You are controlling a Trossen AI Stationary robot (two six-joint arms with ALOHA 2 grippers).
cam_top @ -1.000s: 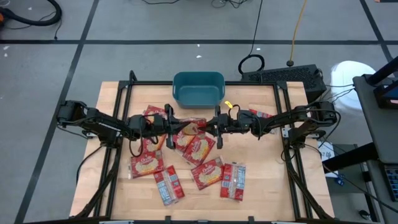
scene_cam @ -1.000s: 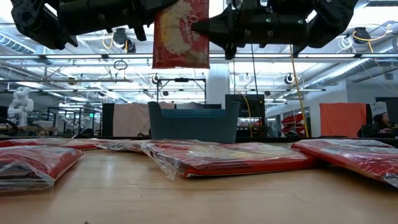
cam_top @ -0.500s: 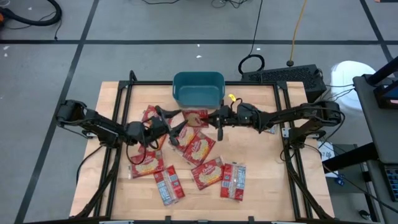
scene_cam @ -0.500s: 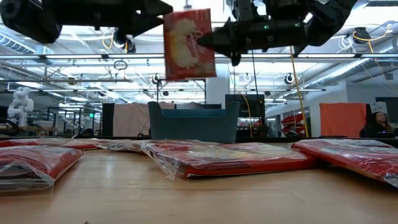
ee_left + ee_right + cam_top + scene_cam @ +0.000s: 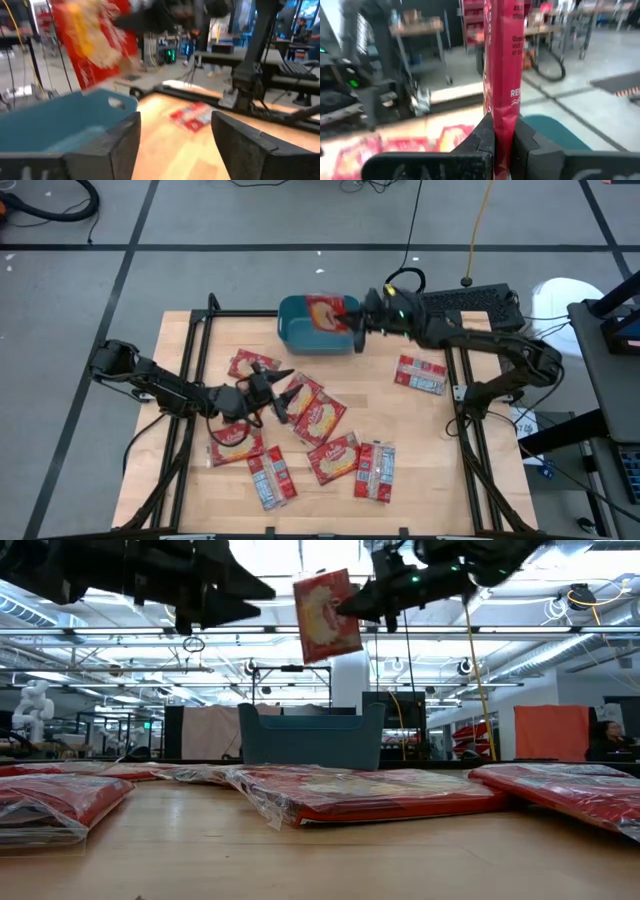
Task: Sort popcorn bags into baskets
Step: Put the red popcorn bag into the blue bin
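A red popcorn bag point(image 5: 325, 313) hangs over the teal basket point(image 5: 300, 335) at the table's far edge, with my right gripper point(image 5: 352, 320) shut on it. In the low view the bag point(image 5: 327, 615) is high above the basket point(image 5: 310, 738). My left gripper point(image 5: 283, 395) stands open and touches nothing. It is above the pile of loose popcorn bags point(image 5: 315, 415) at mid-table. In its wrist view, the open fingers point(image 5: 117, 147) frame bare table and the bag lying at the right. My right gripper pinches the bag's edge point(image 5: 502, 122) between its two fingers, on the side toward the table's right. The fingers lie level and come from the right. The bag stands on edge, slightly tilted and lifted clear above the basket.
Several popcorn bags lie flat on the wooden table: one at the right point(image 5: 420, 373), others near the front point(image 5: 375, 470) point(image 5: 270, 478) and at the left point(image 5: 240, 365). Black frame rails point(image 5: 195, 360) run along both sides. A keyboard point(image 5: 460, 300) lies beyond the far right corner.
My left gripper has opened and let go of the bag that both grippers held over mid-table. It has since sunk a little and turned. My right gripper has carried the bag up and toward the far edge, and the bag is now over the basket.
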